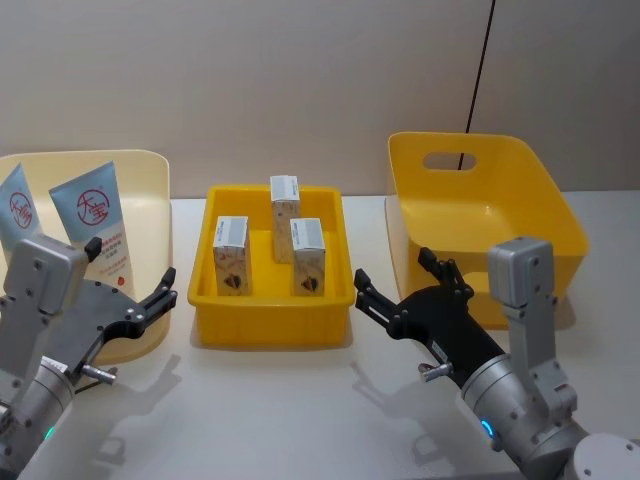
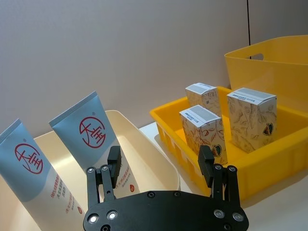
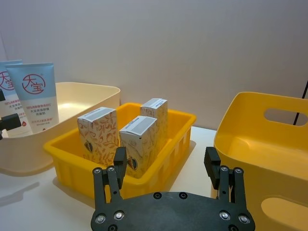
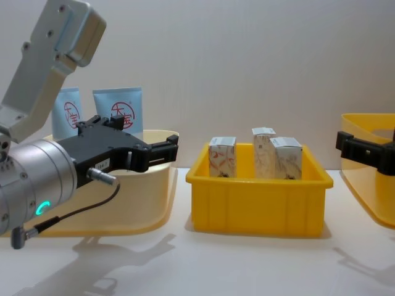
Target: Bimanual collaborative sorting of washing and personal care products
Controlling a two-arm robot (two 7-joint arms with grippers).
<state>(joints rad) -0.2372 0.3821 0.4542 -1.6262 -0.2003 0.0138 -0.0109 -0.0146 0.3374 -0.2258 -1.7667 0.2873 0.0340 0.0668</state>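
Two pale-blue tubes (image 1: 95,215) with a red round logo lean upright in the cream bin (image 1: 140,170) at the left. Three small marbled cartons (image 1: 231,255) (image 1: 285,210) (image 1: 308,255) stand upright in the low yellow tray (image 1: 270,305) in the middle. My left gripper (image 1: 130,262) hovers open and holds nothing at the cream bin's front right, pointing toward the tubes (image 2: 91,134) and the tray. My right gripper (image 1: 393,268) hovers open and holds nothing between the tray and the big yellow bin (image 1: 540,210), facing the cartons (image 3: 98,134).
The big yellow bin at the right has a handle cut-out (image 1: 448,159) and nothing inside. Bare white table (image 1: 300,400) lies in front of the tray. A plain wall stands close behind all three containers.
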